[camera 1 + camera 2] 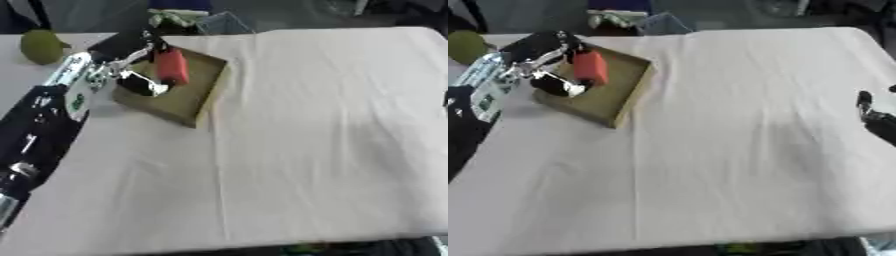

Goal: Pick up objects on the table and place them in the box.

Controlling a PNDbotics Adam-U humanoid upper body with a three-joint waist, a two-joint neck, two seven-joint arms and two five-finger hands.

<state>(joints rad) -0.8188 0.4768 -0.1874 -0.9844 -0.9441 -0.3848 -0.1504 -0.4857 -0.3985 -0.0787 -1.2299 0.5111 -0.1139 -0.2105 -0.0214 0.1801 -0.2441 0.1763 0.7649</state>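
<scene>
White-clothed table (332, 125): left hand (131, 60) fingers clamped on red object (171, 66) over box (206, 97); right hand (874, 116) unclear.

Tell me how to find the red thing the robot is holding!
Look at the white table and find the shallow brown box near its far left corner. The robot's left hand reaches over that box, its fingers curled round a red block standing on end. It is the only red thing there; the round green fruit sits outside the box, further left.
</scene>
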